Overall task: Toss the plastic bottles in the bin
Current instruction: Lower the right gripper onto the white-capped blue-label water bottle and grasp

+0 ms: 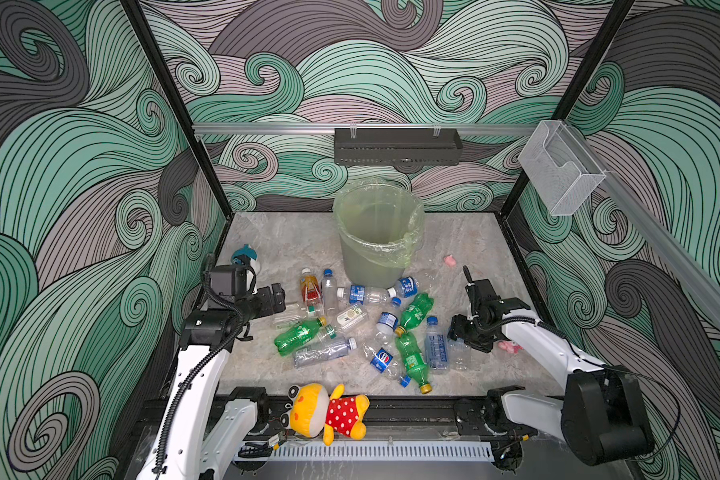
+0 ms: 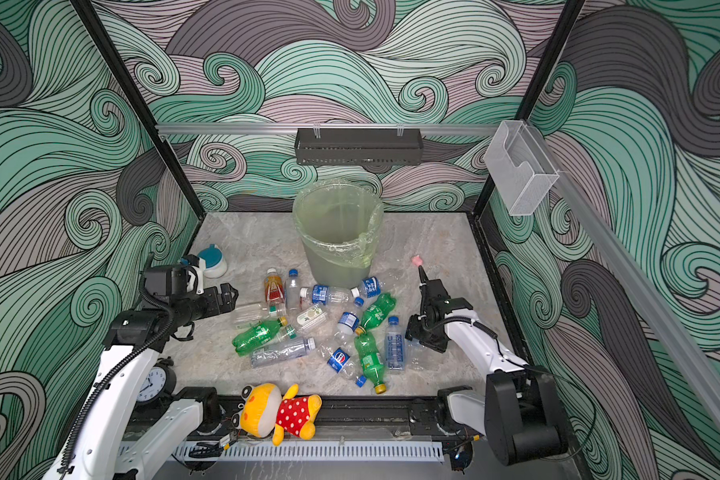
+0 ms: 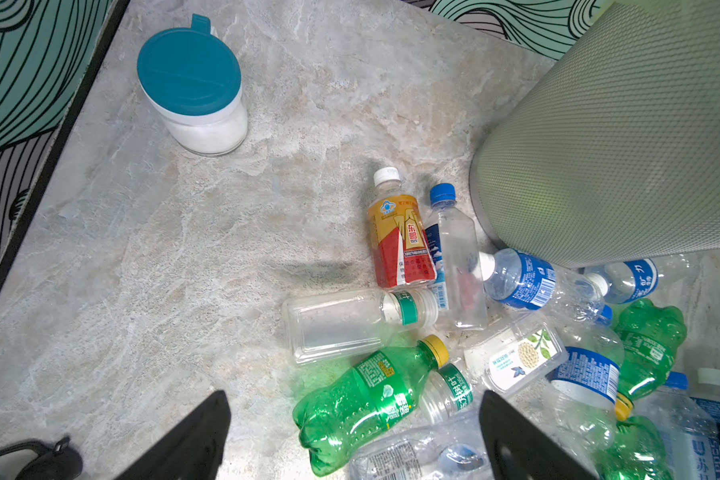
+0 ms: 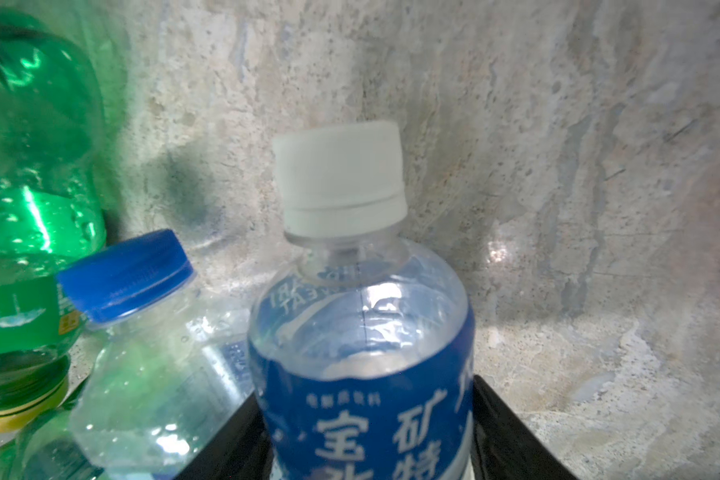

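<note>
Right wrist view: the right gripper (image 4: 366,399) has its jaws pressed on both sides of a clear white-capped bottle (image 4: 362,316), its blue label reading 宝矿. Left wrist view alone reads 东鹏 on the orange-red bottle (image 3: 402,245) and shows fine mesh texture on the bin (image 3: 620,145); the left gripper (image 3: 352,403) jaws stand spread. In both top views the plastic bottles (image 1: 352,318) lie strewn on the marbled surface (image 1: 275,249) before the bin, among them a Pepsi bottle (image 1: 384,358).

White links (image 1: 549,349), black joints (image 1: 603,415); left hand (image 1: 282,297), right hand (image 1: 456,336) black; corrugated cable (image 1: 178,399) along left arm (image 1: 208,374).
</note>
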You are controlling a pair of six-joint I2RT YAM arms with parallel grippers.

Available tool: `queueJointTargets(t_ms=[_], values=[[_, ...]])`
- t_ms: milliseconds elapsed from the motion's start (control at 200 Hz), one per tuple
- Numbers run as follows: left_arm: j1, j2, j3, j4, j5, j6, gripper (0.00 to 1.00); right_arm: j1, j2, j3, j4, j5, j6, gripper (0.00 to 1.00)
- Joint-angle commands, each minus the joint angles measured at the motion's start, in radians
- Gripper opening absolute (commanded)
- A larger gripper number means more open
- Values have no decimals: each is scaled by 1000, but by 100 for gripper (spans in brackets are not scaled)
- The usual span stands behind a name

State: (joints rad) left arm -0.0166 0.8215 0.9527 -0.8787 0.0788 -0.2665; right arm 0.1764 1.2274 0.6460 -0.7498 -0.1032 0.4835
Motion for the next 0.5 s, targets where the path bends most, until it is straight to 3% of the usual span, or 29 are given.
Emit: queueJointTargets(t_ms=[0, 496], values=[[-4, -11, 3, 10, 16, -29, 95, 4, 28, -28, 39, 55, 10, 69], [-3, 43, -38, 74, 10, -46, 96, 3, 97, 2, 81, 121, -13, 65]])
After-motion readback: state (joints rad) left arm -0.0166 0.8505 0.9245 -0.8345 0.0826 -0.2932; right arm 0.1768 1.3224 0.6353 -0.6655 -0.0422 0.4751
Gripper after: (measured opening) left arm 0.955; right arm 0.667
